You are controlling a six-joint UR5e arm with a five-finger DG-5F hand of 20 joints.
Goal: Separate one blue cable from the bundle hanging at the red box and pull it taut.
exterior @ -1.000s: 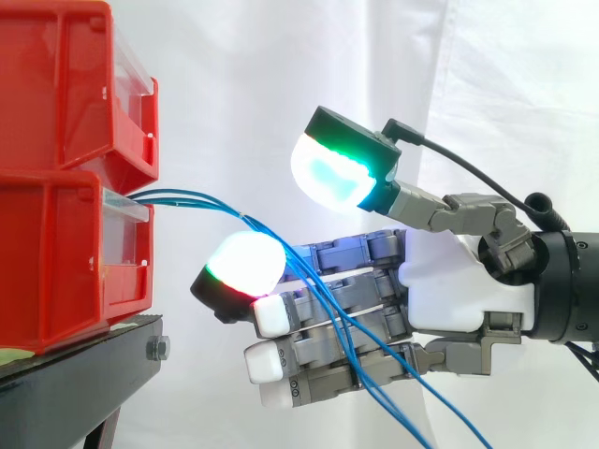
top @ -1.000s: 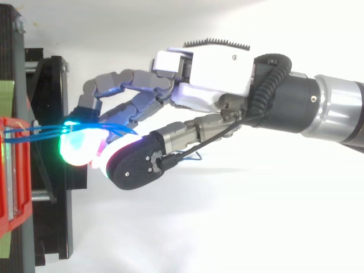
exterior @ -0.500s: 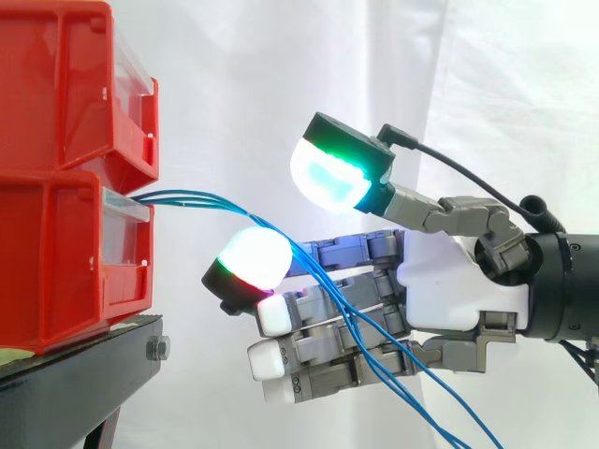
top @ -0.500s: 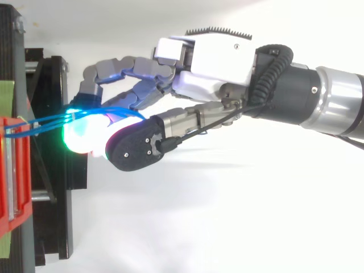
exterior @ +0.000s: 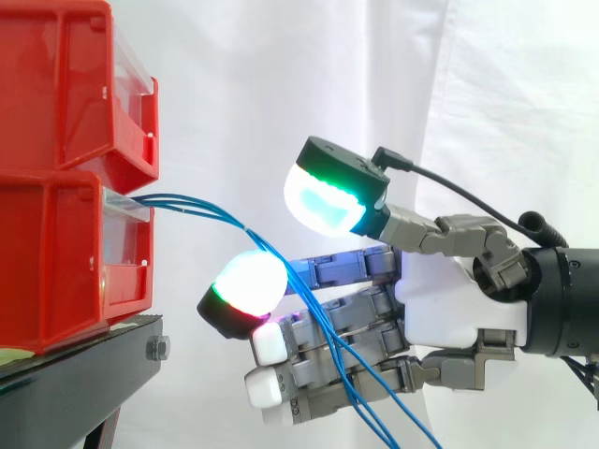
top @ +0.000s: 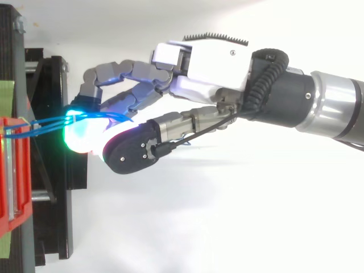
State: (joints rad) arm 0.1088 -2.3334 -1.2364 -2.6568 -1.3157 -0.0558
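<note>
Several thin blue cables (exterior: 192,202) leave the lower red box (exterior: 56,262) and sag to the right. They drape over a white-and-red glowing fingertip (exterior: 248,281), then run down across the front of the other fingers. My hand (exterior: 449,299) reaches in from the right with bent fingers. The thumb's green-cyan pad (exterior: 323,198) is raised above the cables, with a clear gap to the fingertip below. In the top view the cables (top: 40,125) pass from the box to the glowing pads of the hand (top: 210,62). No single cable is pinched.
A second red box (exterior: 65,84) is stacked on the lower one. Both rest on a black stand (exterior: 84,374) at the left. A white curtain (exterior: 374,84) hangs behind.
The hand has sunk a little and shifted slightly left. The thumb pad has come lower toward the cables, which now hang more steeply past the fingers.
</note>
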